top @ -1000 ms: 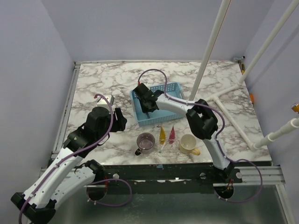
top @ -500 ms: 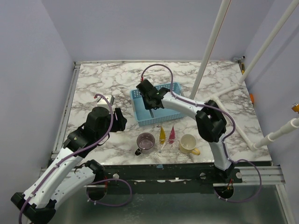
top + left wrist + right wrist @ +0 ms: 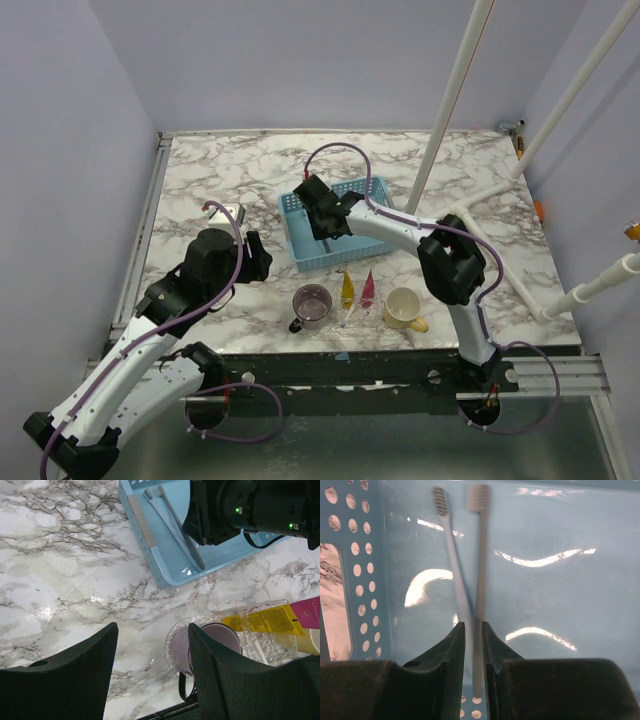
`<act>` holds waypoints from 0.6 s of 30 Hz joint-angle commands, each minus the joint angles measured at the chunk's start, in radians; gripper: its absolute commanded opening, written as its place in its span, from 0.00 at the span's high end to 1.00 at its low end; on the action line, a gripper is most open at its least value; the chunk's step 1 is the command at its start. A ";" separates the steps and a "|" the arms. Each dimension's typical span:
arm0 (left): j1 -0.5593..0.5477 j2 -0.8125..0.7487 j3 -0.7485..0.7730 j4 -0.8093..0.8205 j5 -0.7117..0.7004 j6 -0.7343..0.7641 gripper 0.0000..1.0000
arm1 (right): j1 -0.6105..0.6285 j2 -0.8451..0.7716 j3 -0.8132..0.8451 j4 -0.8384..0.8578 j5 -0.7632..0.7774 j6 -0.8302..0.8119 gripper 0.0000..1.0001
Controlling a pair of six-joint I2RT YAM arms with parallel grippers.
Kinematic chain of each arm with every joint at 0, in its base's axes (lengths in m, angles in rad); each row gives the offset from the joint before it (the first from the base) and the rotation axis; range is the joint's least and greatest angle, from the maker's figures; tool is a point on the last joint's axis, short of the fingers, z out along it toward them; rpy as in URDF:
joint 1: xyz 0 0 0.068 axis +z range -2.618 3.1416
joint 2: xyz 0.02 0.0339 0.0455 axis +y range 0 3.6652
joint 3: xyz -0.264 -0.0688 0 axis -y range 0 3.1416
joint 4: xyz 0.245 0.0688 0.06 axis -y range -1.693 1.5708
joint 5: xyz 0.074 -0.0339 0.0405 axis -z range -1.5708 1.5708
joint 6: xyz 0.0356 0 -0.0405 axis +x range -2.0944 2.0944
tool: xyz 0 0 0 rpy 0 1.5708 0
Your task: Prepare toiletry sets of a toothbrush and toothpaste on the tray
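Marble table (image 3: 220,170) — right gripper (image 3: 473,626) nearly closed astride toothbrush (image 3: 480,555), hold unclear; left gripper (image 3: 152,630) agape, empty.

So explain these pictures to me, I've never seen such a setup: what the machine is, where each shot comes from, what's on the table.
These are two robot arms bolted at the near edge of a marble table. One picture looks down from above; the other two come from a camera on each wrist. The left arm hovers with its jaws wide open and empty. The right arm reaches into a blue tray, its jaws nearly closed over the handles of two toothbrushes lying there; whether they grip one is unclear. In front stand a purple mug and a cream mug, with a yellow tube and a pink tube between them.
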 commanded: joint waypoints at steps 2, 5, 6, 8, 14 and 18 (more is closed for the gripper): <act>0.008 0.002 -0.002 0.011 0.027 0.004 0.41 | -0.005 0.006 -0.014 0.009 -0.008 0.014 0.76; 0.008 0.002 -0.002 0.011 0.027 0.005 0.41 | -0.004 0.012 -0.008 0.008 -0.010 0.014 0.77; 0.008 0.003 -0.002 0.011 0.027 0.005 0.41 | -0.004 0.012 -0.005 0.009 -0.012 0.013 0.78; 0.008 0.003 -0.002 0.011 0.027 0.005 0.41 | -0.003 0.015 -0.005 0.012 -0.009 0.013 0.78; 0.008 0.003 -0.002 0.009 0.029 0.007 0.41 | -0.010 0.037 0.034 -0.014 0.066 0.007 0.69; 0.008 0.005 -0.002 0.009 0.030 0.008 0.41 | -0.040 0.051 0.048 -0.023 0.064 0.005 0.69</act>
